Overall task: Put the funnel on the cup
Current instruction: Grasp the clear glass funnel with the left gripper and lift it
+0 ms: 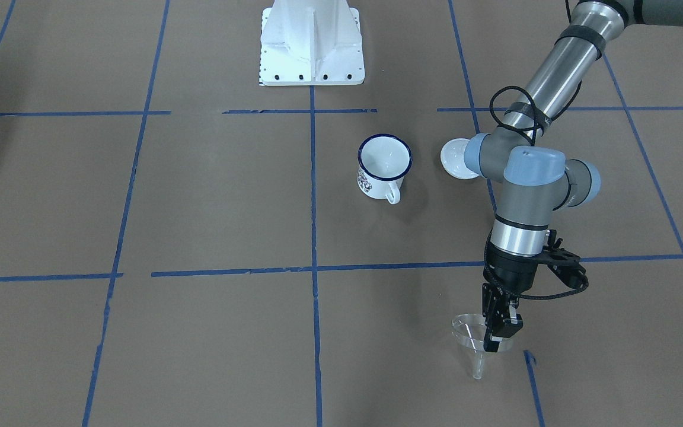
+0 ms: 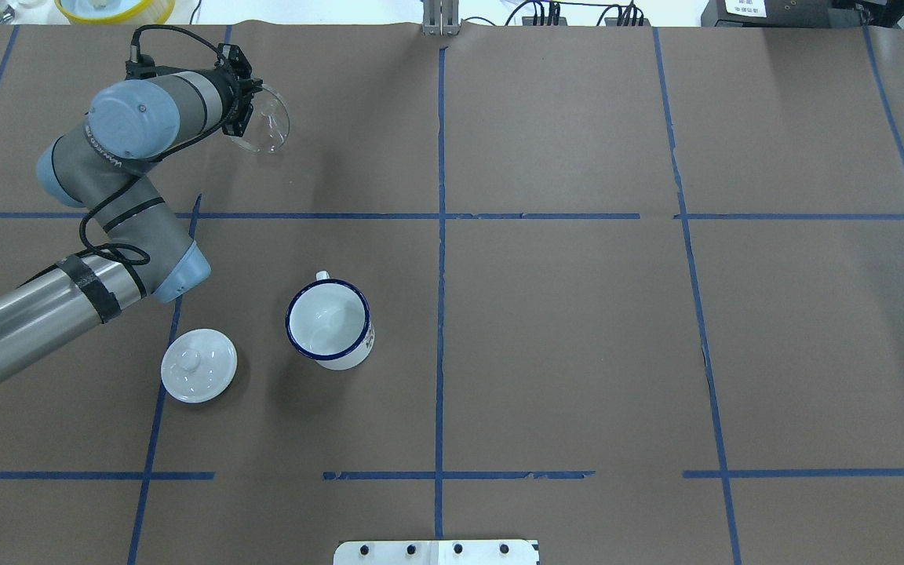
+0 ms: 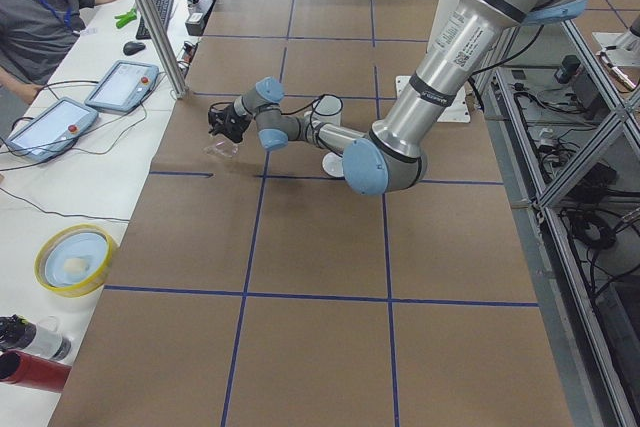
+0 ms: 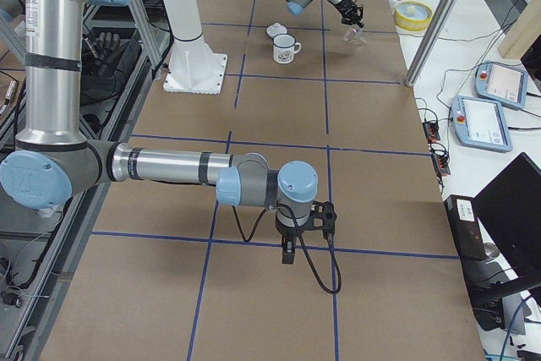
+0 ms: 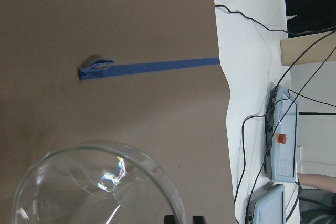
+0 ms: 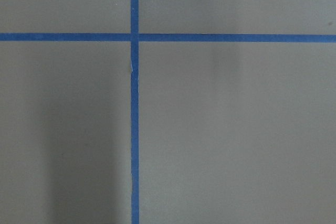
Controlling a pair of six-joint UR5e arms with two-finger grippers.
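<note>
As seen from the front-facing camera, the left gripper points down, its fingers pinched on the rim of the small, clear, wide-coned funnel. The narrow spout points down at the brown paper-covered table; whether it touches the paper cannot be told. The small white enamel cup with a dark blue rim stands upright, well apart from the funnel. A round white knobbed lid lies near the cup, partly hidden by the arm.

Overhead view: the funnel sits at the left gripper's tip near the far left of the table. The cup stands nearer the robot, with the lid apart on its left.

Left side view: the near arm extends to the funnel, close above the paper. A seated operator is beyond the table's edge.

Right side view: the right gripper points down over the blue tape lines; its fingers are wide apart. The funnel and cup are far off.

Left wrist view: the funnel's round rim fills the lower left, beside two dark fingertips at the bottom edge.

Right wrist view: brown paper and crossing tape.
</note>
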